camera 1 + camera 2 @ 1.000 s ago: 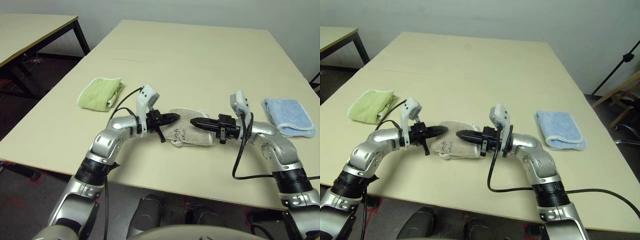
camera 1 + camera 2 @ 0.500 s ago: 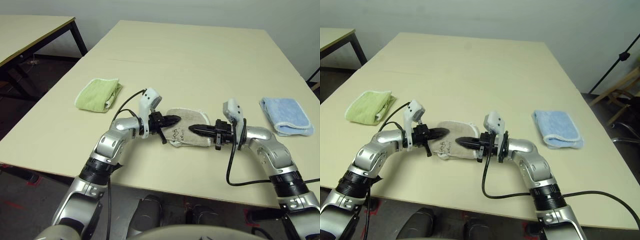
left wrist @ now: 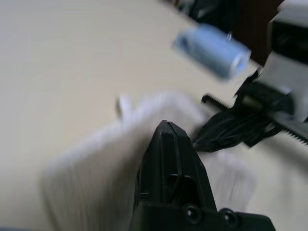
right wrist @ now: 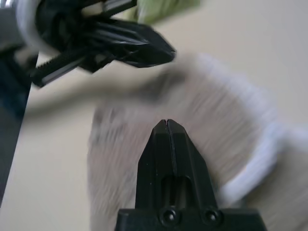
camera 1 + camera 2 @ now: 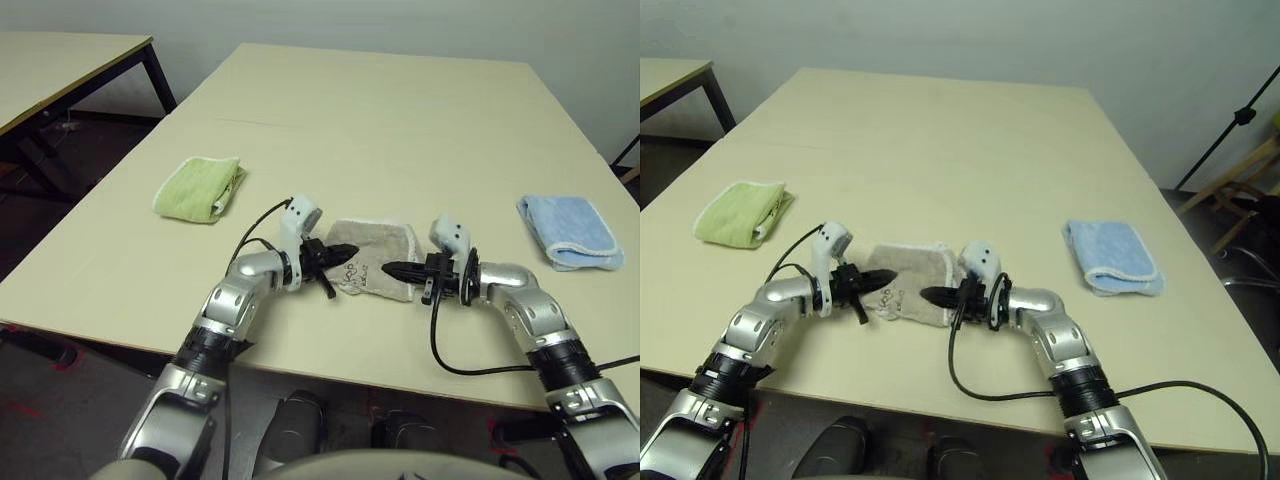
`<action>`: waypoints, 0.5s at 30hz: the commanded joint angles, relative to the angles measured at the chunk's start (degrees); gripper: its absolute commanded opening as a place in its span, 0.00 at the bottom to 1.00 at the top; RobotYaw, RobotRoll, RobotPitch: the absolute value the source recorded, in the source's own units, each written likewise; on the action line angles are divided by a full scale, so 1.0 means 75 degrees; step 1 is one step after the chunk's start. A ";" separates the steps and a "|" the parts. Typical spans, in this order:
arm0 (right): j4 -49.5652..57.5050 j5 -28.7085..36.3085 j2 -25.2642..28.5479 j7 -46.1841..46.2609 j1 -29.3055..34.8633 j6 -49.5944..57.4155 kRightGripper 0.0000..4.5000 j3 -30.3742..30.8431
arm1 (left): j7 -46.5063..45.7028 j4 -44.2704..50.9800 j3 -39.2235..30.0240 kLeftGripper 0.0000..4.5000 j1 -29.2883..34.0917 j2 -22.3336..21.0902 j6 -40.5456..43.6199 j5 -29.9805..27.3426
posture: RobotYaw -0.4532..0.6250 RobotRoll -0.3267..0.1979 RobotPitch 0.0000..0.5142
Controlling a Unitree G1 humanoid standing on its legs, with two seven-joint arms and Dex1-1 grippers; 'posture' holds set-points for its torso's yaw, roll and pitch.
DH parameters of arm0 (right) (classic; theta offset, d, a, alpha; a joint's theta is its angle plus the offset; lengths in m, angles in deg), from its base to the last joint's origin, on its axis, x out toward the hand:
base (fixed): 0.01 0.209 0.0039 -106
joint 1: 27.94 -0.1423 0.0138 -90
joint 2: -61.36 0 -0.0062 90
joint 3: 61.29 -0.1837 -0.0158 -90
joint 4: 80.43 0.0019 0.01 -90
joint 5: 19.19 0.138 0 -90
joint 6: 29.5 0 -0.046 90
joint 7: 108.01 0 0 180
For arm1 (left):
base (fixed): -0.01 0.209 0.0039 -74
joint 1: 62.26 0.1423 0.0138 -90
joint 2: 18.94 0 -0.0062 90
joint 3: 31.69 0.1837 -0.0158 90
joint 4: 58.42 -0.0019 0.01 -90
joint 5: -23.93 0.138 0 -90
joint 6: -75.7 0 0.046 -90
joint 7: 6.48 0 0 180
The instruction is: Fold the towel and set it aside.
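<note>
Tabletop, towel beneath both claws.

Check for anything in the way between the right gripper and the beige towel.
Nothing visible stands between them: the right gripper, its fingers shut, is over the right part of the beige towel. The left gripper is over the towel's left part, and could get in the way if the right one moved left.

Beige towel: dark lettering in roughly two rows, near the towel's edge closest to the robot, toward the robot's left
Beige towel wording: too small and unclear to read with certainty
Green towel: small dark marks on the folded side, too small to tell whether they are letters
Readable brands or numbers: none
</note>
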 commanded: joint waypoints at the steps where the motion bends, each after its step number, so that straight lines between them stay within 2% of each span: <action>1: -0.0039 0.0196 -0.0007 0.0166 -0.0313 0.0034 0.00 -0.0394 | -0.0083 0.0047 -0.0095 0.01 -0.0304 0.0021 0.0194 -0.0083 | 0.60 0.62 0.14; 10: -0.0437 -0.0325 -0.0320 0.0340 -0.0382 -0.0246 0.00 -0.0058 | 0.0277 -0.0443 0.0692 0.01 -0.0026 -0.0381 -0.0209 0.0683 | 0.60 0.62 0.13; 15: -0.1299 -0.1247 -0.0248 0.0621 -0.0533 -0.0851 0.00 0.0343 | 0.0083 -0.0892 0.0695 0.01 0.0072 -0.0248 -0.0498 0.0926 | 0.60 0.62 0.12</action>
